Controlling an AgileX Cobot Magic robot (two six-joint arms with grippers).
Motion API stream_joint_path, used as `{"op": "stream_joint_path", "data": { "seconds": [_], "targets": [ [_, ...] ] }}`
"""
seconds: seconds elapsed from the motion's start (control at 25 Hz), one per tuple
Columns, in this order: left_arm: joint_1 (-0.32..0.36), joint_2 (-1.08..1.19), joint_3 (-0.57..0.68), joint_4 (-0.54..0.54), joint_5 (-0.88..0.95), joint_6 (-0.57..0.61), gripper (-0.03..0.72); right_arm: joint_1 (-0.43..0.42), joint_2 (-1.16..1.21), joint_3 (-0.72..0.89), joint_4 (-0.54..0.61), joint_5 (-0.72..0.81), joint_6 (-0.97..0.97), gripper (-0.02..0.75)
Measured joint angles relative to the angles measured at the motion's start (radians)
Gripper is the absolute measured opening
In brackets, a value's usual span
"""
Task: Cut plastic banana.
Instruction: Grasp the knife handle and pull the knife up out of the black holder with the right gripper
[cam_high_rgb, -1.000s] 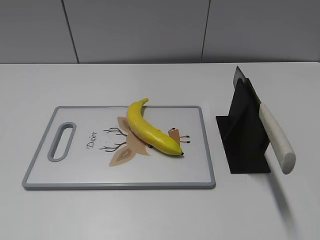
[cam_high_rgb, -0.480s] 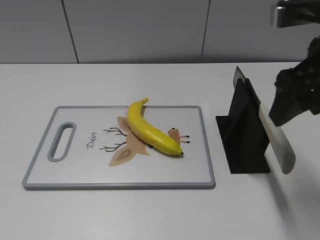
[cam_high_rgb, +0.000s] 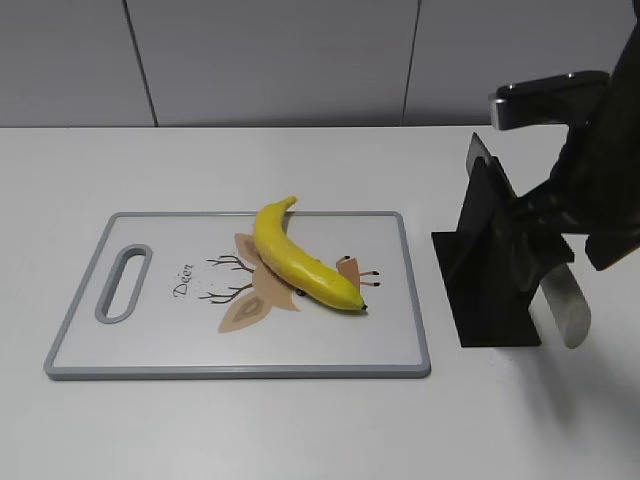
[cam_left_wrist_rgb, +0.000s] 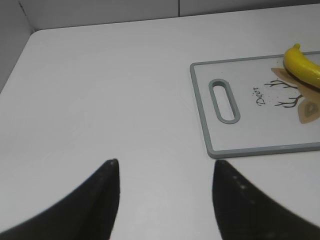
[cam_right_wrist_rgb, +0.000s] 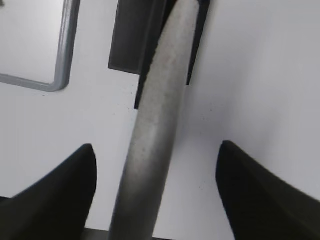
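A black knife stand (cam_high_rgb: 487, 262) holds a knife (cam_high_rgb: 560, 296). The right gripper (cam_right_wrist_rgb: 155, 190) is open around its speckled handle. The left gripper (cam_left_wrist_rgb: 165, 192) is open too. The shiny plastic banana (cam_high_rgb: 300, 260) lies on the cutting board (cam_high_rgb: 150, 340).

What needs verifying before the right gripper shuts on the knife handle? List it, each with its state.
1. Right gripper open, handle between its fingers: ok.
2. Knife handle lined up midway between the fingers: ok in the right wrist view.
3. Knife seated in the black knife stand: ok.
4. Plastic banana lying on the cutting board: ok.
5. Left gripper open, away from the board: ok.
6. Gripper height right for a firm hold: cannot tell.
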Motion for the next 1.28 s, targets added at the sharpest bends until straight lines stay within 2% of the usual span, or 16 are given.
{"op": "stream_joint_path", "data": {
  "seconds": [0.16, 0.28, 0.4, 0.68, 0.8, 0.92, 0.96, 1.28],
  "targets": [
    [0.000, 0.000, 0.000, 0.000, 0.000, 0.000, 0.573, 0.000, 0.003, 0.070, 0.009, -0.092, 0.012, 0.574],
    [0.000, 0.000, 0.000, 0.000, 0.000, 0.000, 0.573, 0.000, 0.003, 0.073, 0.013, -0.125, 0.029, 0.543],
    [0.000, 0.000, 0.000, 0.000, 0.000, 0.000, 0.573, 0.000, 0.012, 0.073, 0.013, -0.126, 0.038, 0.495],
    [0.000, 0.000, 0.000, 0.000, 0.000, 0.000, 0.573, 0.000, 0.062, 0.073, 0.014, -0.119, 0.041, 0.466],
    [0.000, 0.000, 0.000, 0.000, 0.000, 0.000, 0.573, 0.000, 0.062, 0.073, 0.015, -0.118, 0.042, 0.380],
    [0.000, 0.000, 0.000, 0.000, 0.000, 0.000, 0.573, 0.000, 0.062, 0.073, 0.016, -0.115, 0.047, 0.221],
    [0.000, 0.000, 0.000, 0.000, 0.000, 0.000, 0.573, -0.001, 0.061, 0.073, 0.014, -0.112, 0.061, 0.192],
    [0.000, 0.000, 0.000, 0.000, 0.000, 0.000, 0.573, -0.002, 0.009, 0.078, 0.012, -0.107, 0.067, 0.187]
  ]
}}
